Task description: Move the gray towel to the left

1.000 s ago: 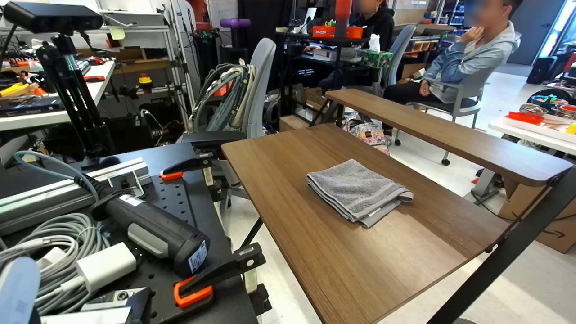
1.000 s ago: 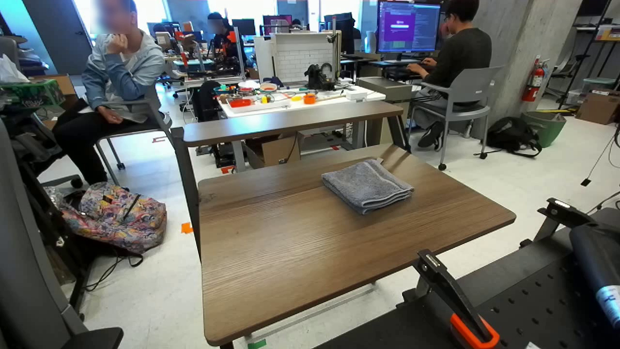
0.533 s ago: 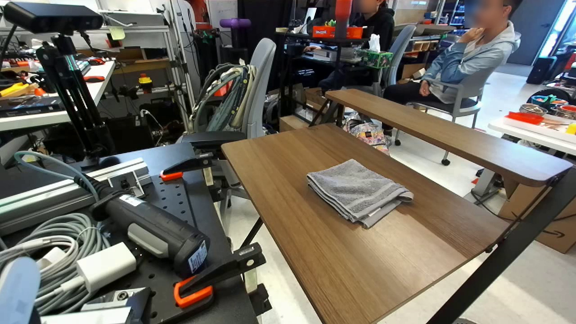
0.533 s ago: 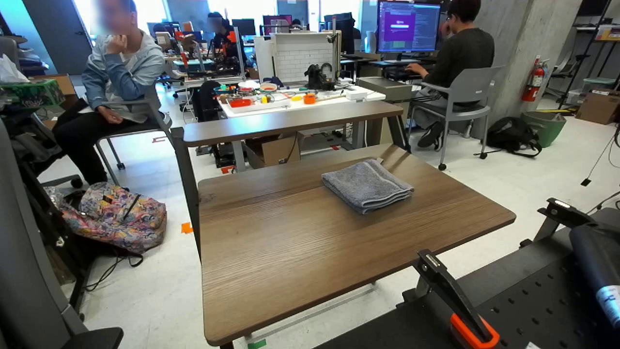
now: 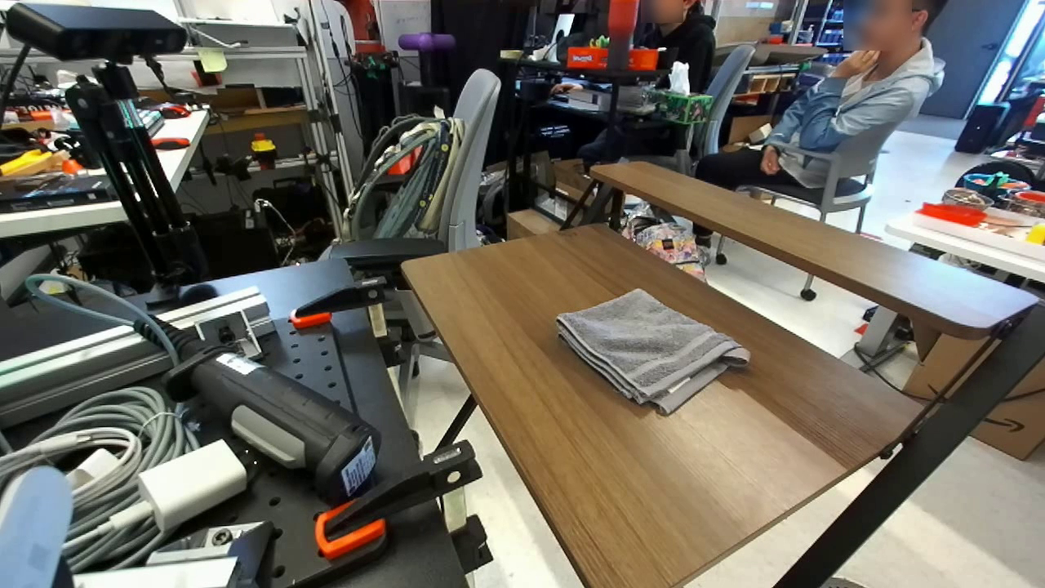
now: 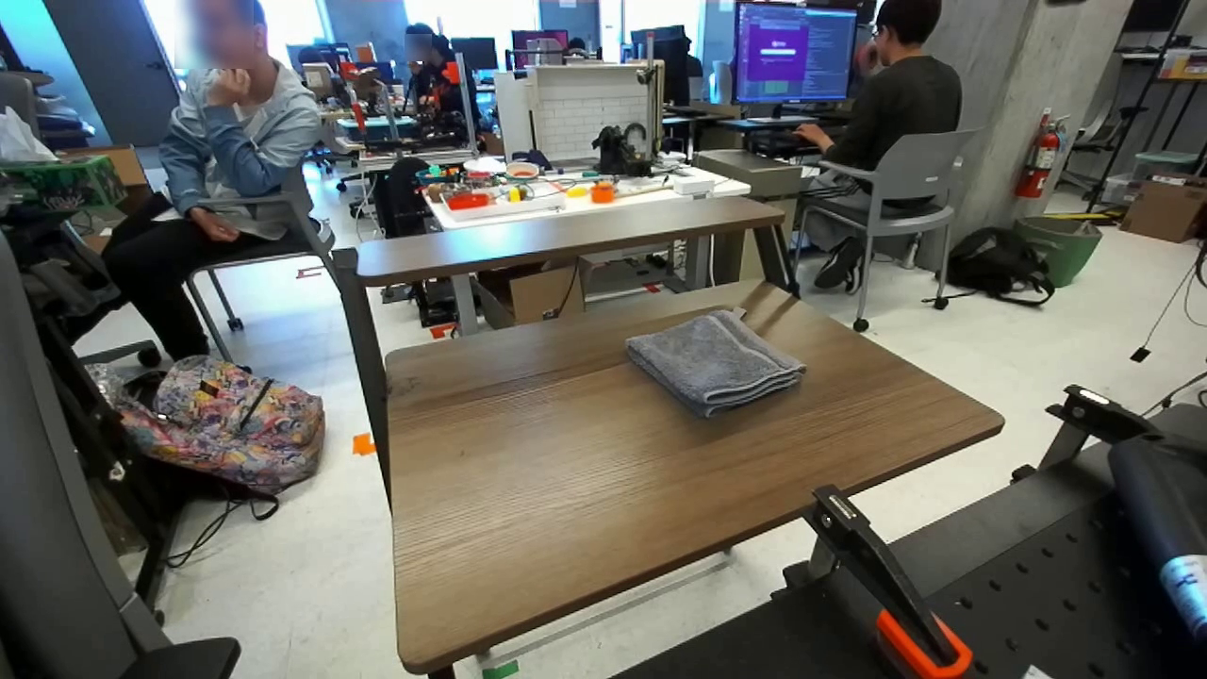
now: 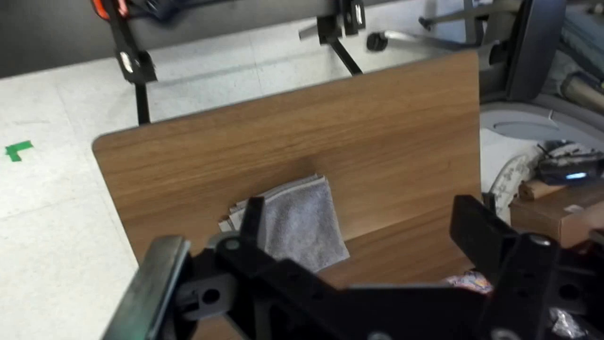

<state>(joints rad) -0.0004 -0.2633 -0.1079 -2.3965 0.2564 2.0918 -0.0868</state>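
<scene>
On the worktop (image 6: 566, 490), the gray towel (image 6: 714, 361) is lying folded while the empty jaws are standing wide apart and well clear of it, presumably in readiness for pinching, their height being hard to judge.

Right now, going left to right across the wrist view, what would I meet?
Green tape mark, orange-and-black clamp, gray towel, black caster wheel, cardboard box.

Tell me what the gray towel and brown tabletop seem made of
The gray towel looks like matte terry, probably cotton, given its fuzzy pile and flatter band. The brown tabletop looks like satin-finish wood or laminate: straight grain and soft glare show, but which is unclear.
</scene>
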